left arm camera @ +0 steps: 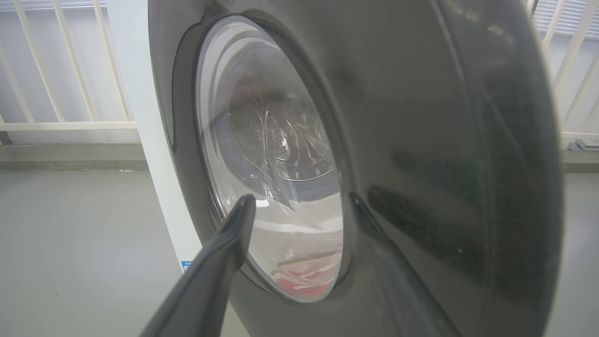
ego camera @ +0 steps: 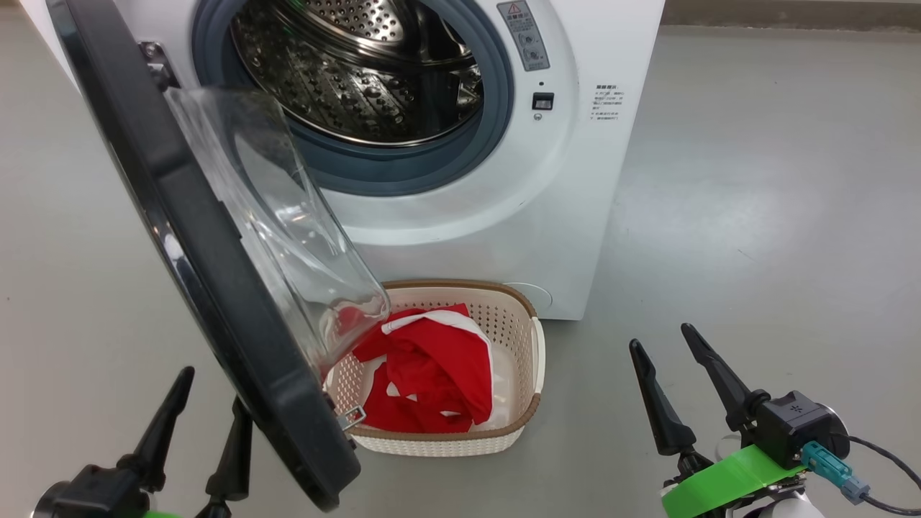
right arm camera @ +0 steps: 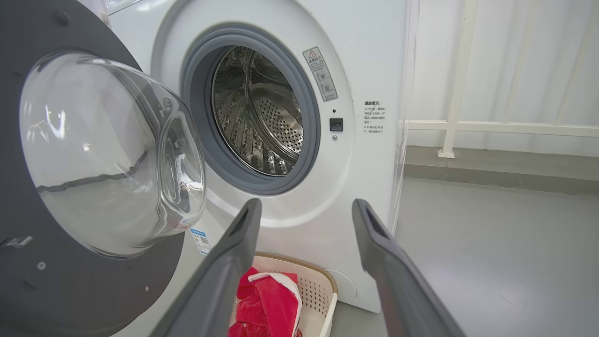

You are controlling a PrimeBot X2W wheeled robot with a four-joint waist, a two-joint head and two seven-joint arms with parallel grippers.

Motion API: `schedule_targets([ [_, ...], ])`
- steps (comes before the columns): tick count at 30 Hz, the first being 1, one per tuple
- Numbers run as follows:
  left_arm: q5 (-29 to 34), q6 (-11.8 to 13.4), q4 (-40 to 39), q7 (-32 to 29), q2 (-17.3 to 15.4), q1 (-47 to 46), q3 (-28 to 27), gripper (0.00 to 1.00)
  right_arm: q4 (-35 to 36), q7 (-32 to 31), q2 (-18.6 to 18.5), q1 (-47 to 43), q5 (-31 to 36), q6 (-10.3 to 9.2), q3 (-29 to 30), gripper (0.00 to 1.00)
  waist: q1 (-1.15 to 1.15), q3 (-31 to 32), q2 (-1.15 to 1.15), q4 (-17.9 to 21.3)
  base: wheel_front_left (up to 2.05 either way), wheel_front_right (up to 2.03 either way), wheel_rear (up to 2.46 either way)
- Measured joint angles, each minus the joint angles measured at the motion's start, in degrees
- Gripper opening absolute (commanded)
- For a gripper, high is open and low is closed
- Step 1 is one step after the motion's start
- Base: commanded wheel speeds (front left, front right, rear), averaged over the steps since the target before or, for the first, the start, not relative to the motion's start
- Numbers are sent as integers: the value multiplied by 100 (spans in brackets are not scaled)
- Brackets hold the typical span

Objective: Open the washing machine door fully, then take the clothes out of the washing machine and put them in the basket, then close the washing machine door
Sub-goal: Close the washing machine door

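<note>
On the big white boxy front-loading washing machine [right arm camera: 369, 56], a narrow grey rectangular sticker [right arm camera: 320, 74] sits tilted just right of the grey rubber gasket [right arm camera: 312, 140]. At its top is a red warning triangle with an exclamation mark. Below that come a line of characters and round pictograms, too small to read. Further right on the white front is a block of small dark printed lines [right arm camera: 374, 117], a heading over several short rows of Chinese-looking characters, not legible. Low on the front, below and left of the gasket, a small blue-and-white sticker [right arm camera: 201, 240] carries a square code and tiny print that cannot be read.
</note>
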State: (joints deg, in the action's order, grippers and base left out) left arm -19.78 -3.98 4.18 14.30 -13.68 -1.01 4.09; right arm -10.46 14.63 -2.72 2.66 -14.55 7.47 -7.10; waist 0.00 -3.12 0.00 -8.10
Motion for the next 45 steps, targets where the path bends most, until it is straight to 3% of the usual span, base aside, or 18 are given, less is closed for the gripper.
schedule_targets([
  [1,22,0,0,0,13,0,-2,100,0,0,0,0,0,0,3,100,0,-1,0,2,0,0,0],
  [2,24,0,5,0,24,0,-12,92,-1,0,-1,0,0,0,4,100,0,2,0,4,0,0,0],
  [3,18,0,12,0,46,1,-32,58,-2,0,-1,0,0,0,4,100,0,6,0,5,0,0,0],
  [4,-2,0,25,0,77,1,-55,58,-3,0,-1,0,0,0,3,100,0,14,0,4,0,0,0],
  [6,-14,-1,71,0,105,3,-64,8,-3,0,-1,-1,0,0,3,100,0,31,0,5,0,0,0],
  [7,-40,-1,90,0,129,4,-80,0,-3,0,-1,-1,0,0,3,100,0,43,0,4,0,0,0],
  [11,-324,-9,96,0,232,5,-171,0,-2,0,-1,-9,0,0,3,100,0,75,0,-18,0,0,0],
  [15,-1876,-70,4,-270,759,-22,-678,0,0,0,0,-10,0,0,2,100,0,91,0,-49,0,0,0],
  [19,-3484,-101,-229,-917,968,-228,-1167,0,3,0,0,-10,0,0,8,100,0,81,0,-63,0,0,0],
  [24,-5103,378,-497,-1658,1089,-653,-1634,0,2,0,0,-9,-1,0,1,100,0,47,0,-45,0,0,0],
  [30,-6389,1024,-751,-2582,1099,-1157,-1890,0,-1,0,-1,-8,-10,0,-9,100,0,-3,0,8,0,0,0],
  [37,-7112,1705,-1089,-3399,889,-1630,-1949,0,0,0,-1,-2,-10,0,-9,100,0,-50,0,68,0,0,0],
  [45,-7220,1868,-1355,-3605,777,-1668,-1942,0,1,0,-1,5,-43,0,-45,100,0,-97,0,136,0,0,0],
])
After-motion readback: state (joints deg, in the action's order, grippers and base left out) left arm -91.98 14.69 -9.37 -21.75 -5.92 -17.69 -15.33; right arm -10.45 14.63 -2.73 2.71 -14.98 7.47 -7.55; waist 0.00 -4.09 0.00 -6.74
